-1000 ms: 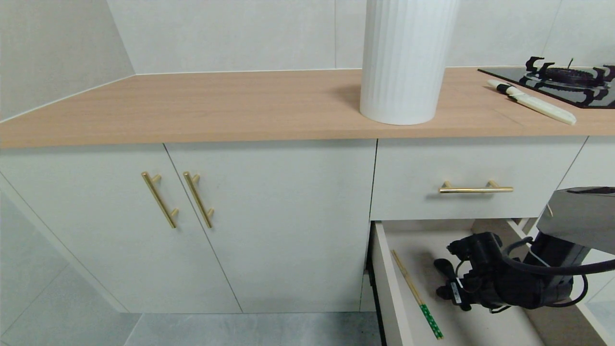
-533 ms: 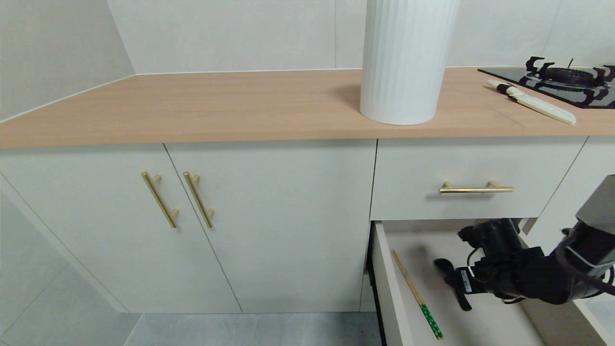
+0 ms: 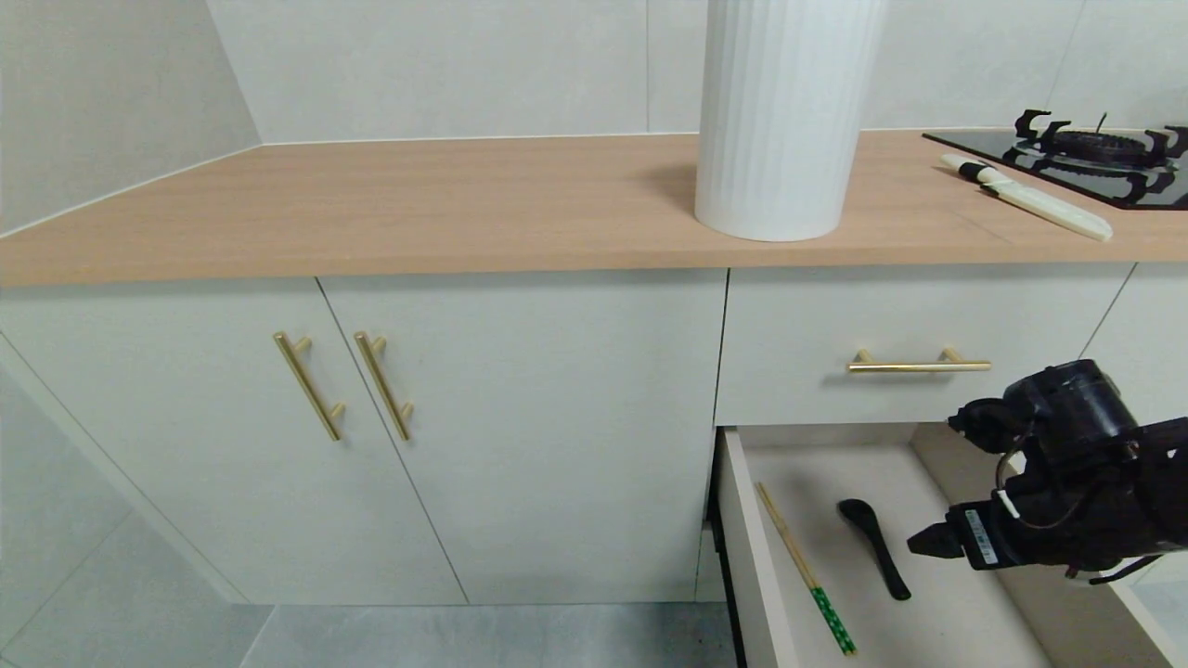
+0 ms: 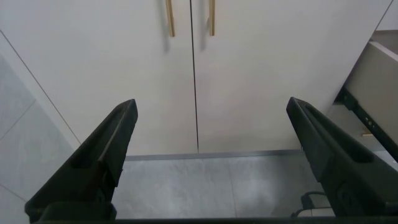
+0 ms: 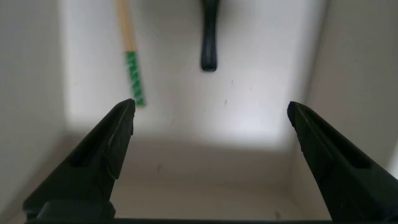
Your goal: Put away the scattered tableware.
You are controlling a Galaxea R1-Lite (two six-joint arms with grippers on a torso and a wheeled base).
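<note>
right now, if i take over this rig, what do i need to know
Left gripper: open, empty, facing the cabinet doors.
Right gripper: open, empty, above the open drawer.
Done: black spoon and chopsticks lie apart on the drawer floor.
To do: the knife lies on the countertop by the hob; it likely goes in next, then the drawer gets shut.

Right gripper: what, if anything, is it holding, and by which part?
Nothing. The right gripper has its jaws open and empty above the drawer; the black spoon lies free on the drawer floor.
</note>
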